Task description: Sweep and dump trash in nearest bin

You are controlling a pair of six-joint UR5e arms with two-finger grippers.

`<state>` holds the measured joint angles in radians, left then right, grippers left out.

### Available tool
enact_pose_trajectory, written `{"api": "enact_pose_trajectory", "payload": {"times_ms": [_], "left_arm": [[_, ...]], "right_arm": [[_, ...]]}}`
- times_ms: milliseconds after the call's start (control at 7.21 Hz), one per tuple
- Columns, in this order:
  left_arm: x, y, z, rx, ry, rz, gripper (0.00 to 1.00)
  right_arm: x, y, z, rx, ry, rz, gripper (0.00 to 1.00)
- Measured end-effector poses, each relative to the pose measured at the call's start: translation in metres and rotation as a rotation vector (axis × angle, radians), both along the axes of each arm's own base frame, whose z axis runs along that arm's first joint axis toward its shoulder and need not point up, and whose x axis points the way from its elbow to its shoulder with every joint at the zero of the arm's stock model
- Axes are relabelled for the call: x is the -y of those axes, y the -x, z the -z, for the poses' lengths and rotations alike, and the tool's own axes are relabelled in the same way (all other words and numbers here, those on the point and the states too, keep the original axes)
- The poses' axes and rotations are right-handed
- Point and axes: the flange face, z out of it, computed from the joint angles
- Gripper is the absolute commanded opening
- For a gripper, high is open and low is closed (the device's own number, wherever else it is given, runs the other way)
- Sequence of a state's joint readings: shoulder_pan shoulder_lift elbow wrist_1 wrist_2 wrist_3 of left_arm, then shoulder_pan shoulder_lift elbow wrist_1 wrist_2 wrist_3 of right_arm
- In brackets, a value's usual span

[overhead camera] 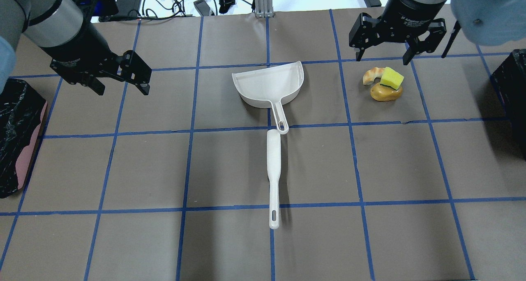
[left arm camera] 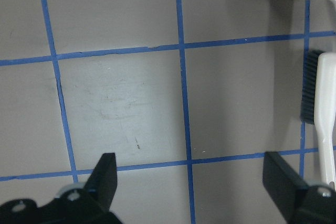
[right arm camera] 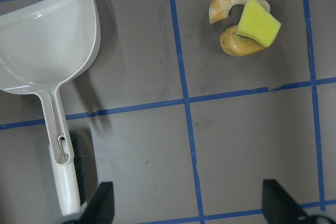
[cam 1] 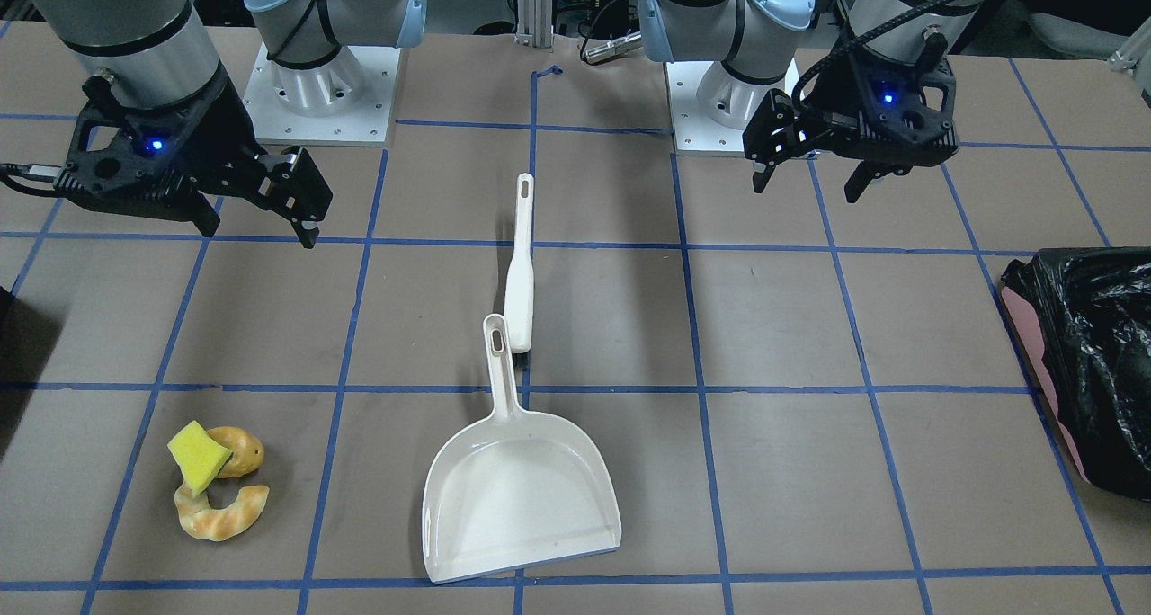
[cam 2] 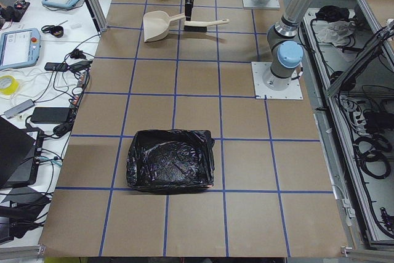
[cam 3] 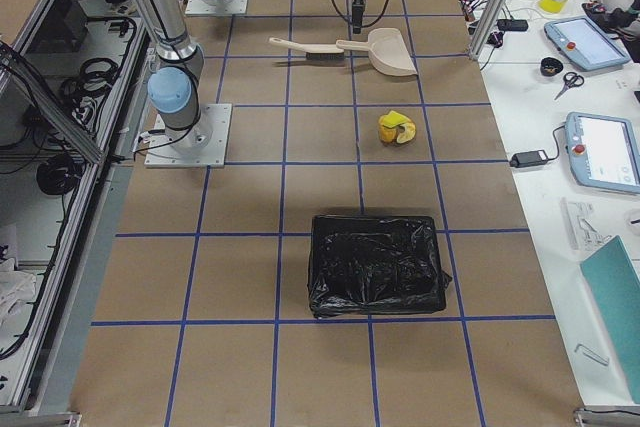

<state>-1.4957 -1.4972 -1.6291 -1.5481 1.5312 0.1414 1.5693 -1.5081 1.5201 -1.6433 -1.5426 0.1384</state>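
The trash lies in a pile: a yellow sponge wedge [cam 1: 200, 456] leans on a golden-brown bun [cam 1: 241, 450], with a curved croissant [cam 1: 220, 514] beside them. They also show in the right wrist view: sponge [right arm camera: 257, 21], bun [right arm camera: 239, 45], croissant [right arm camera: 231, 1]. A white dustpan [overhead camera: 269, 84] lies mid-table, and a white brush [overhead camera: 273, 170] lies at the end of its handle. My right gripper [overhead camera: 382, 60] hovers open and empty just beyond the pile. My left gripper [overhead camera: 122, 91] hovers open and empty, left of the dustpan.
A bin lined with a black bag [overhead camera: 16, 133] stands at the table's left end. A second black-lined bin [overhead camera: 511, 92] stands at the right end, closer to the pile. Blue tape lines grid the brown table [overhead camera: 230, 248].
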Motion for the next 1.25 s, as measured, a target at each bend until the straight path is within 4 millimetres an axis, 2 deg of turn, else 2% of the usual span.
{"api": "enact_pose_trajectory", "payload": {"times_ms": [1249], "left_arm": [[0.0004, -0.0007, -0.0004, 0.004, 0.003, 0.001, 1.00]], "right_arm": [[0.0025, -0.0019, 0.0032, 0.011, -0.002, -0.019, 1.00]]}}
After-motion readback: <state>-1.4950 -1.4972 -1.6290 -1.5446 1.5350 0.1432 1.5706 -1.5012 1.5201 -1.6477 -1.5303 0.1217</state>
